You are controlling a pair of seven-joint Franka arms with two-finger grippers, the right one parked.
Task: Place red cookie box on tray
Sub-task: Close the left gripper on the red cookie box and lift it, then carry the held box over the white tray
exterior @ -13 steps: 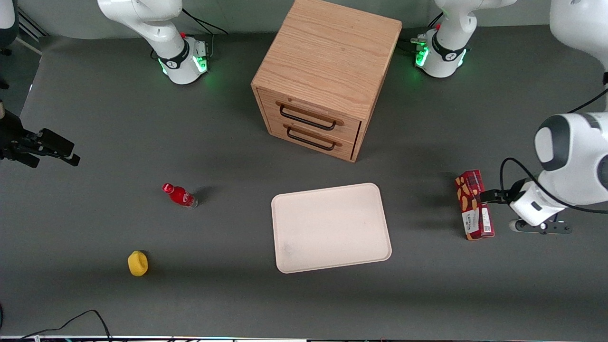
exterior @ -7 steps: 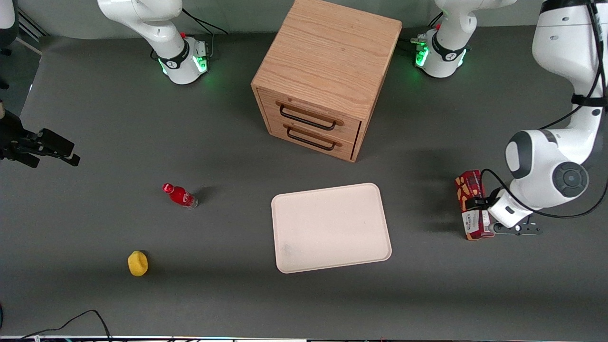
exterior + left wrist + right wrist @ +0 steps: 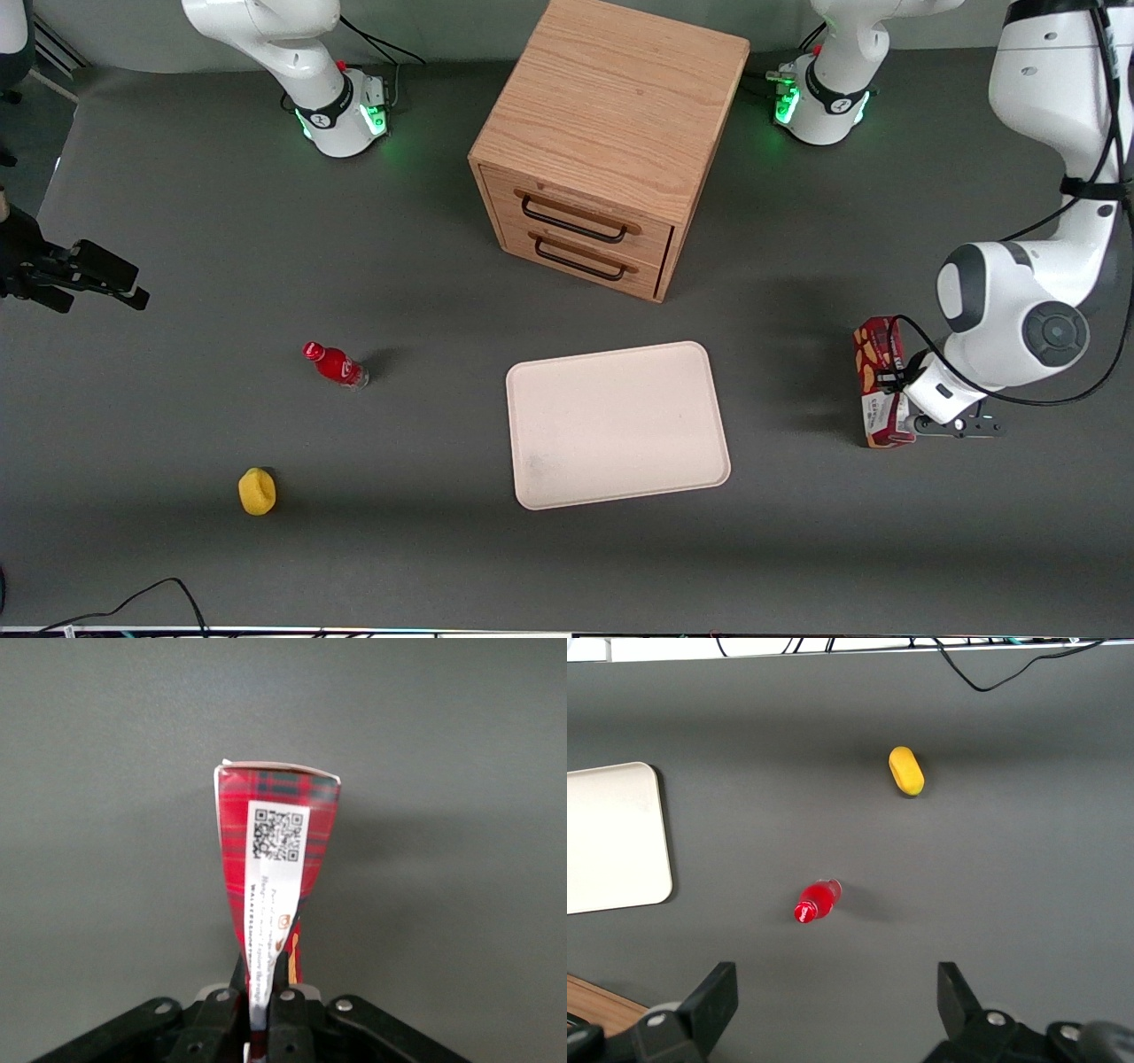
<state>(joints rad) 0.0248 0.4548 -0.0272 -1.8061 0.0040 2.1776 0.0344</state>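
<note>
The gripper (image 3: pixel 263 997) is pinching the box (image 3: pixel 275 868). Its two fingers (image 3: pixel 285 992) press on the box from both sides, so hard that the thin carton is squashed flat where they meet. The box lies crosswise in the gripper, with its long side at right angles to the fingers.

In the front view the gripper (image 3: pixel 897 383) holds the box (image 3: pixel 879 383) about halfway along it. One end of the box points at the camera and the other end points away from it. The box is not lifted off the table (image 3: pixel 797 549) yet, just resting on it.

The tray (image 3: pixel 617 425) is off to one side of the gripper, toward the parked arm's end of the table. It is well apart from the box, with bare table in between. It is about as near to the camera as the box is.

So I think the next move is a plain sideways carry to the tray. The tray is much bigger than the box, so the box should fit without a turn.

A bottle (image 3: pixel 335 365) and a yellow thing (image 3: pixel 257 491) lie much farther along, past the tray. The drawers (image 3: pixel 602 151) are out of the way too.
</note>
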